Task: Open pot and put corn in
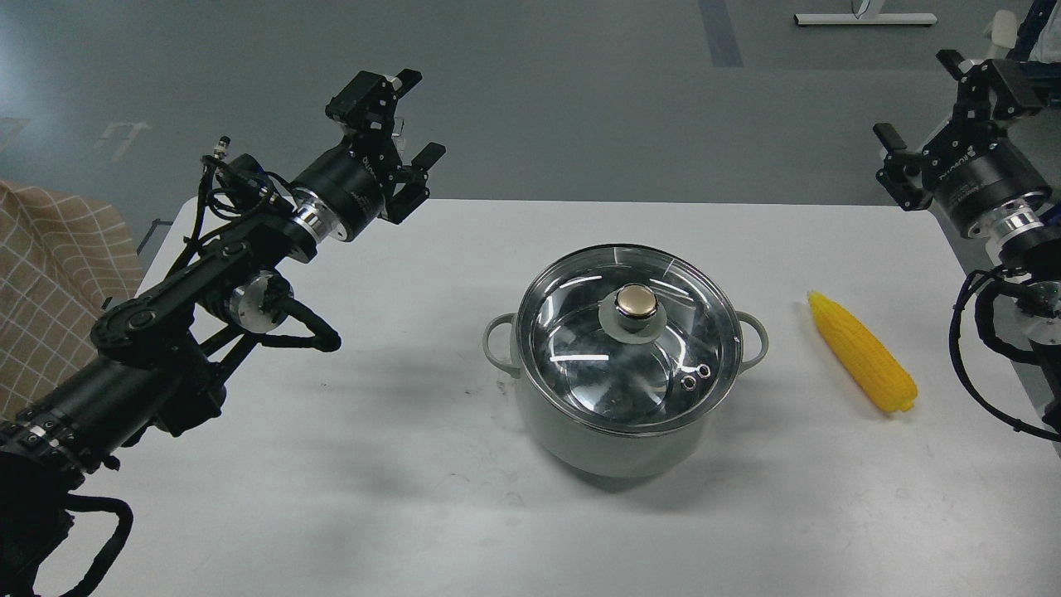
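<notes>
The pale grey-green pot [617, 431] stands in the middle of the white table, its glass lid [572, 332] on and the brass-coloured knob [637, 303] on top. The yellow corn [862, 352] lies on the table to the right of the pot, pointed end away from me. My left gripper [414, 116] hangs open above the table's far left edge, well left of the pot, holding nothing. My right gripper [920, 104] is open and empty above the far right corner, beyond the corn.
The white table [331, 497] ends just behind the grippers, with grey floor beyond. A checked beige cloth [50, 274] lies at the left edge. A white stand base [866, 18] sits on the floor at the top right.
</notes>
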{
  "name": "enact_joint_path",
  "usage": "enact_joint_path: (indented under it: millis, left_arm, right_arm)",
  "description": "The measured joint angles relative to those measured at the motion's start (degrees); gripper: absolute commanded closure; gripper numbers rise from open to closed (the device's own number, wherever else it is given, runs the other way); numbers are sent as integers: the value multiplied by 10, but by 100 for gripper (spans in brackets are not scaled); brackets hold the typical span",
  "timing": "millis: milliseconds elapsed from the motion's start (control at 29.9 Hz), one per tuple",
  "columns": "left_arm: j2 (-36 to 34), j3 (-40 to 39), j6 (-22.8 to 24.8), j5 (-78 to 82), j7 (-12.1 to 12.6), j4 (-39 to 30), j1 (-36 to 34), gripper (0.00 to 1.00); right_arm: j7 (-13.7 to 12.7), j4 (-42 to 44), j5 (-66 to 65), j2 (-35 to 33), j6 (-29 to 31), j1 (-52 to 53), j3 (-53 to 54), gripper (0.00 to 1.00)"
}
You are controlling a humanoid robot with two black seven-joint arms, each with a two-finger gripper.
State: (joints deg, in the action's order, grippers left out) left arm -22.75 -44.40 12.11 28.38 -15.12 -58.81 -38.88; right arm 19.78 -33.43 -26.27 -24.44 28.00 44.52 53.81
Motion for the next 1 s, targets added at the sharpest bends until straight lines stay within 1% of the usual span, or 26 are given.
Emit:
enact_joint_path:
  millis: [301, 468, 602, 903, 1003]
  left_arm:
    - [4, -1, 2, 0, -6, 7, 6, 2]
    - [6, -10, 13, -19, -4, 58, 5, 2]
    - [14, -12, 29, -36, 0, 87, -14, 2]
    - [22, -12, 34, -39, 0, 92, -18, 2]
    - [22, -12, 34, -39, -2, 91, -17, 2]
  right_arm:
    - [0, 0, 0, 8, 0, 1, 1, 0]
    - [0, 0, 0, 8, 0, 1, 1, 0]
    - [0, 0, 0, 10, 0, 2, 1, 0]
    - [-1, 11, -1, 69, 0, 13, 0, 0]
    - [-1, 17, -2, 77, 0, 16, -1, 0]
